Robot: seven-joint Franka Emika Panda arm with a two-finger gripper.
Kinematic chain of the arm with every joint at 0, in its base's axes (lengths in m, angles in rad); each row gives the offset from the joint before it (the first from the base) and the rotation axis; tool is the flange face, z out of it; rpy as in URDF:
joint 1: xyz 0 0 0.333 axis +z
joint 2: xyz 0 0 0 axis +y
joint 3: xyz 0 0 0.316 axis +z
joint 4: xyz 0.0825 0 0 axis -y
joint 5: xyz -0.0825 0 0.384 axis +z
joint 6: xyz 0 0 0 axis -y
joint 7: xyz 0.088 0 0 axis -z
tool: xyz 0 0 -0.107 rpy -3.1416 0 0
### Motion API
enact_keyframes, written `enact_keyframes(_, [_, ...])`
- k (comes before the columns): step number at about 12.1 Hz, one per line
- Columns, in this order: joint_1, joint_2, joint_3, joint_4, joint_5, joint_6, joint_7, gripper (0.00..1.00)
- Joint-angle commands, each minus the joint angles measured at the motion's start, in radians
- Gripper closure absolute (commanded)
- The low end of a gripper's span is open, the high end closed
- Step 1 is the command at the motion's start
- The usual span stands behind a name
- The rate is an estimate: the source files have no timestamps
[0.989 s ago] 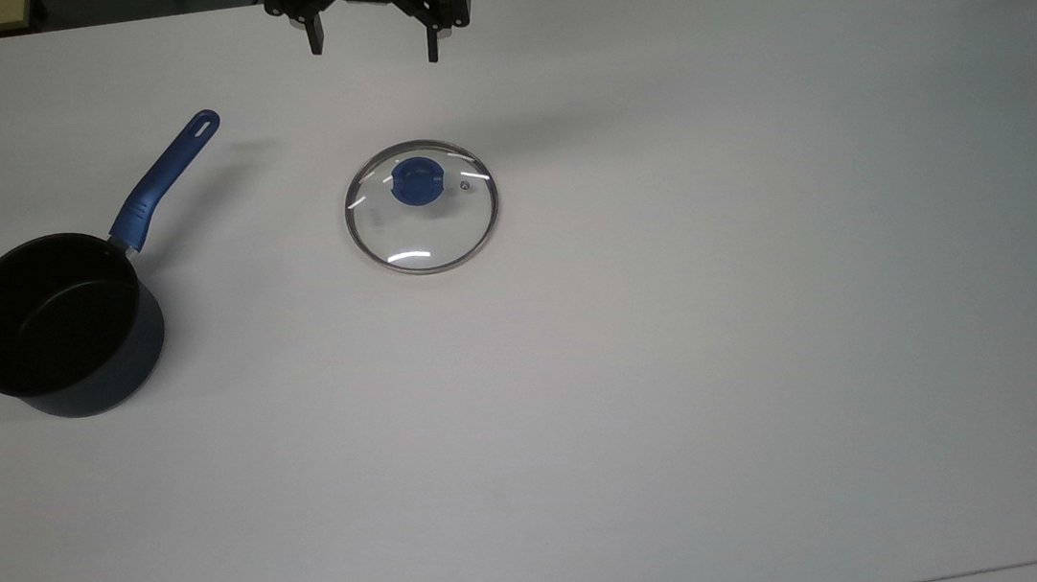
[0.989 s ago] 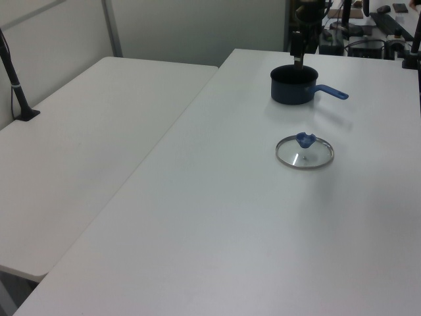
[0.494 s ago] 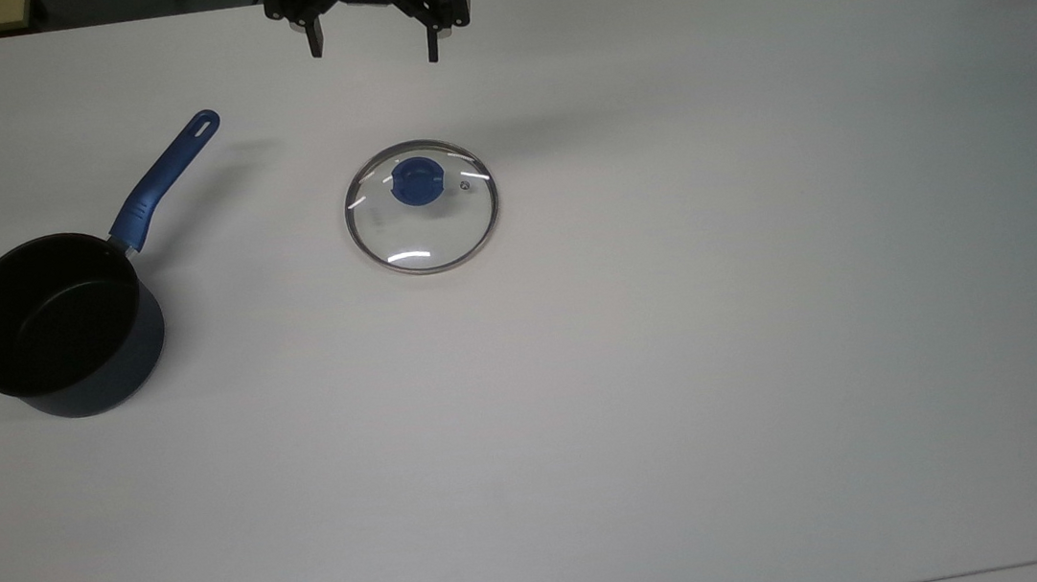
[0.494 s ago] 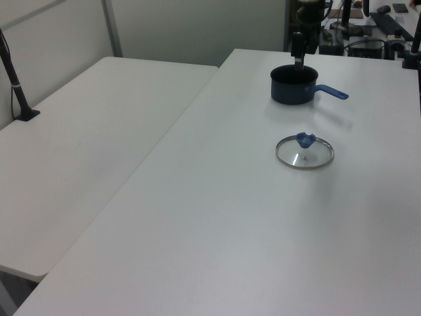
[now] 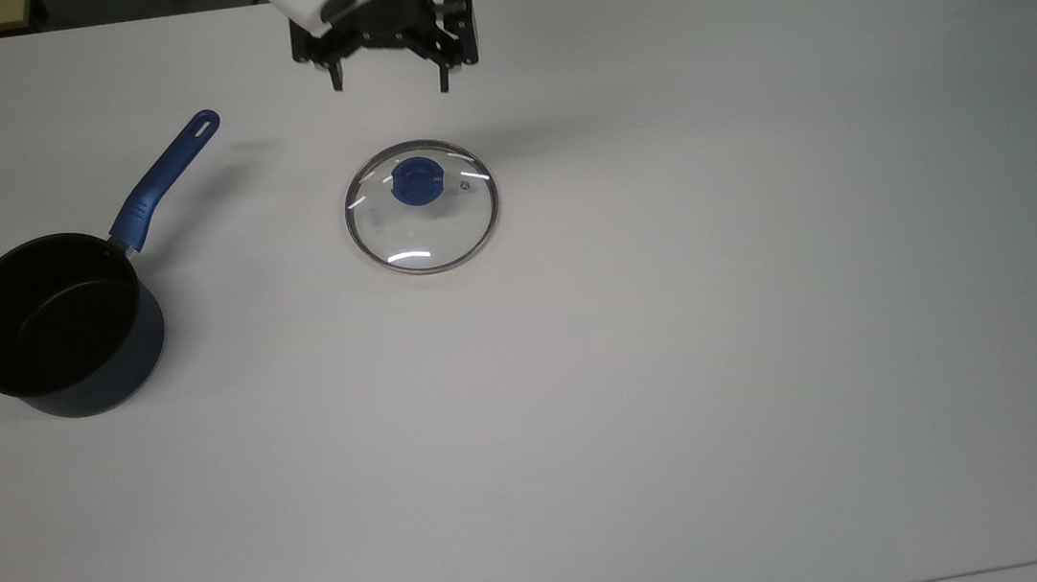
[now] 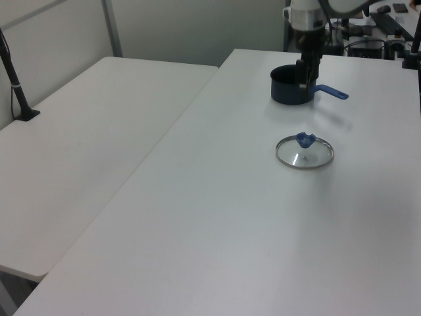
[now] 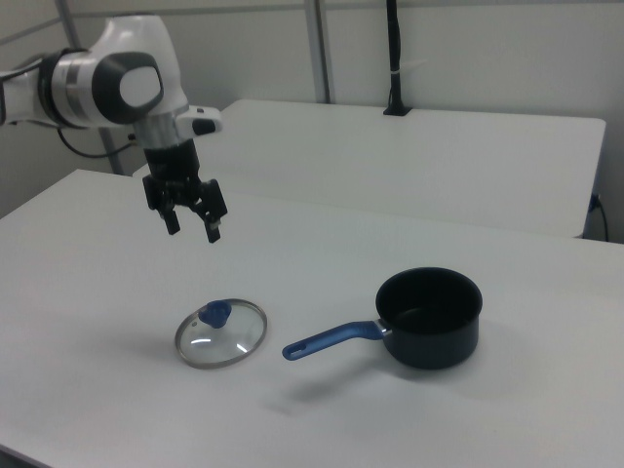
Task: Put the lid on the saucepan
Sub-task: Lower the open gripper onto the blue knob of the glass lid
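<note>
While my gripper (image 5: pixel 390 88) hangs wide open and empty at the round glass lid's (image 5: pixel 421 207) twelve o'clock, I should centre over its blue knob (image 5: pixel 417 180); navy saucepan (image 5: pixel 60 325) waits at eight.

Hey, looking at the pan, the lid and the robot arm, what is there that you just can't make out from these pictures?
- Saucepan: in the left view the gripper stands in front and covers part of its rim.
- Arm: cut off by the top edge in the top view, above the gripper.
- Lid: its steam vent is too small to find in the right view.
</note>
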Motion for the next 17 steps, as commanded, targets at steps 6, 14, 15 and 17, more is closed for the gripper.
enact_keyframes(6, [0.063, 0.061, -0.007, -0.196, -0.024, 0.223, -0.082, 0.0])
enact_keyframes(14, [-0.024, 0.103, -0.009, -0.3, 0.012, 0.442, -0.176, 0.09])
enact_keyframes(15, [-0.026, 0.101, -0.009, -0.305, 0.025, 0.452, -0.174, 0.09])
enact_keyframes(17, [-0.026, 0.091, -0.009, -0.304, 0.08, 0.443, -0.176, 0.09])
